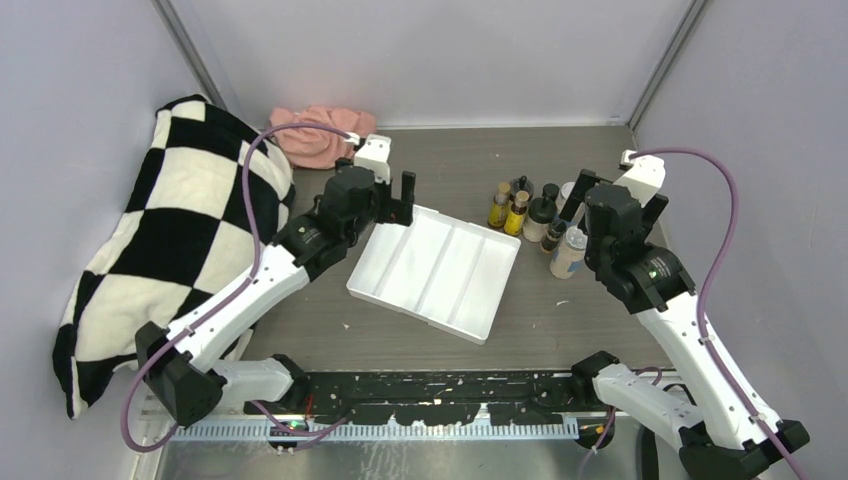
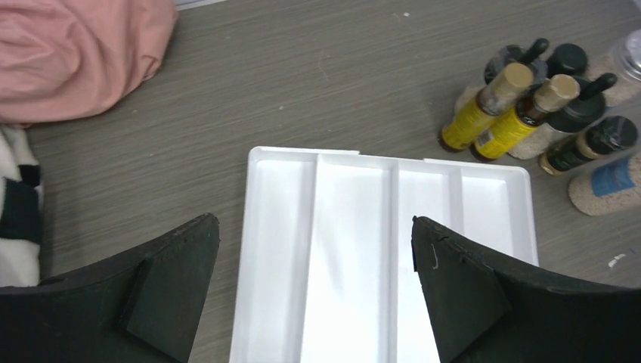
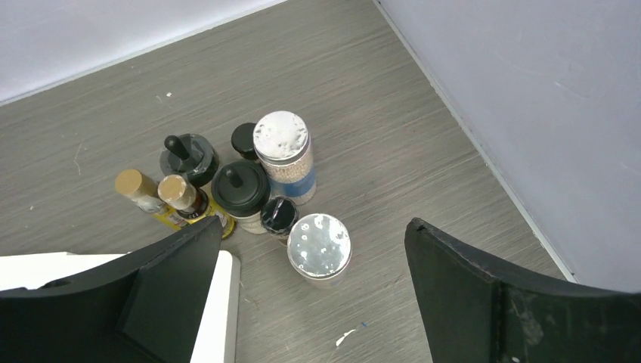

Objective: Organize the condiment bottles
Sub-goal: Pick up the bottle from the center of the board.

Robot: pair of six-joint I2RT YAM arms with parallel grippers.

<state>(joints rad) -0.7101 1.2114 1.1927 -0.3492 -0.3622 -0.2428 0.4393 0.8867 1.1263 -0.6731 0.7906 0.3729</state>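
The condiment bottles [image 1: 535,215] stand bunched to the right of an empty white divided tray [image 1: 430,265]. The right wrist view shows two slim yellow brown-capped bottles [image 3: 181,198], two black-lidded beige jars [image 3: 239,189], two tiny dark bottles [image 3: 279,214] and two clear silver-lidded shakers [image 3: 282,144]. My right gripper [image 3: 314,223] is open above the nearest shaker [image 3: 319,246], which stands upright on the table well below the fingers. My left gripper [image 2: 315,221] is open and empty over the tray's far end [image 2: 348,249]. The bottles [image 2: 521,117] also show at the upper right of the left wrist view.
A pink cloth [image 1: 320,135] lies at the back left. A black-and-white checkered cushion [image 1: 180,230] fills the left side. Grey walls close the table at the back and right [image 3: 529,91]. A small white scrap [image 3: 344,336] lies near the shaker.
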